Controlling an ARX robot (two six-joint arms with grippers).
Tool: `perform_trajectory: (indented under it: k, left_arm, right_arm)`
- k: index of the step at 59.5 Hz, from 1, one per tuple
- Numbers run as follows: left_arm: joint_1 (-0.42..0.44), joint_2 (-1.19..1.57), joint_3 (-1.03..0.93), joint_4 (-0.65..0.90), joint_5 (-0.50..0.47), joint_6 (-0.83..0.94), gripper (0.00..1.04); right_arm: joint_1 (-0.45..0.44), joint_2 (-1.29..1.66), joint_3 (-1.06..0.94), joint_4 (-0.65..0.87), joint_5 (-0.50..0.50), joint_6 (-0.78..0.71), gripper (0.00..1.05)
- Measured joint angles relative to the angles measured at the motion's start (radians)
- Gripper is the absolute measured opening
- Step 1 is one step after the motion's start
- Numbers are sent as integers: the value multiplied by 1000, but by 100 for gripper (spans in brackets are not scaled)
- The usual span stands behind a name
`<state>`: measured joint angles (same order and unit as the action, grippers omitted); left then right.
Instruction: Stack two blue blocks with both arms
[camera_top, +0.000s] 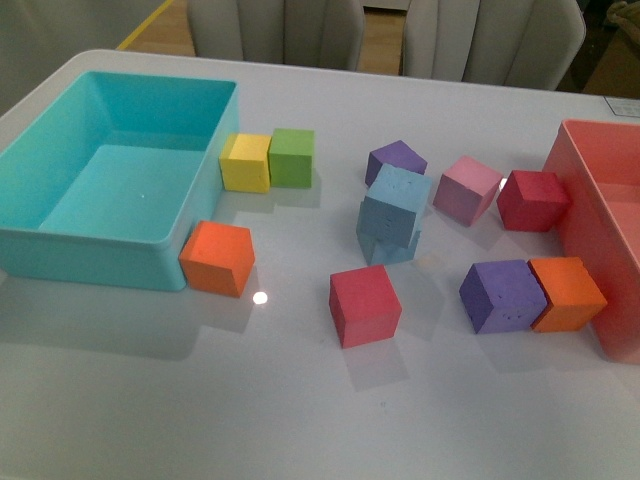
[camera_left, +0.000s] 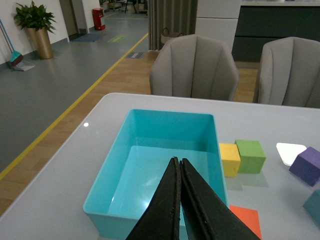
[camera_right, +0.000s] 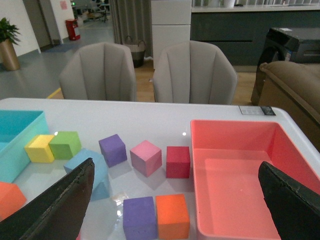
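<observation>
In the front view, one light blue block (camera_top: 398, 202) sits tilted and skewed on top of the other blue block (camera_top: 389, 247) at the table's middle. Neither arm shows there. In the right wrist view the blue pair (camera_right: 93, 169) stands beside my right gripper's one finger (camera_right: 60, 210). My right gripper (camera_right: 176, 166) is open and empty, held back and high, short of the blocks and the pink bin. My left gripper (camera_left: 179, 161) is shut and empty, held back and high, short of the turquoise bin (camera_left: 116, 161). A corner of a blue block (camera_left: 314, 206) shows at that view's edge.
A turquoise bin (camera_top: 60, 255) stands at the left, a pink bin (camera_top: 600, 230) at the right. Around the blue pair lie yellow (camera_top: 245, 162), green (camera_top: 291, 156), orange (camera_top: 217, 258), red (camera_top: 364, 305), purple (camera_top: 395, 160), pink (camera_top: 466, 188), dark red (camera_top: 531, 200), purple (camera_top: 502, 295) and orange (camera_top: 567, 293) cubes.
</observation>
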<state>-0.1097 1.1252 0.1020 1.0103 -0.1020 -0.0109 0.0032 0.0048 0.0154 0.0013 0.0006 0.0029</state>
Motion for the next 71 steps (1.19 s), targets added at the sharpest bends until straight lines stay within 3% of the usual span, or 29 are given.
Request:
perform_trajectory:
  k: [8, 10, 16, 45, 71]
  left_arm:
    - [24, -117, -36, -82, 25, 0, 2]
    - [55, -152, -44, -109, 76, 0, 2]
    - [105, -259, -64, -194, 93, 0, 2]
    - [105, -635, -87, -526, 102, 1, 2]
    - [105, -843, -87, -727, 102, 1, 2]
  right_arm:
    - [0, 0, 0, 0, 0, 0, 96]
    - [0, 0, 0, 0, 0, 0, 96]
    - [0, 0, 0, 0, 0, 0, 96]
    - [0, 0, 0, 0, 0, 0, 96]
    - [0, 0, 0, 0, 0, 0, 96]
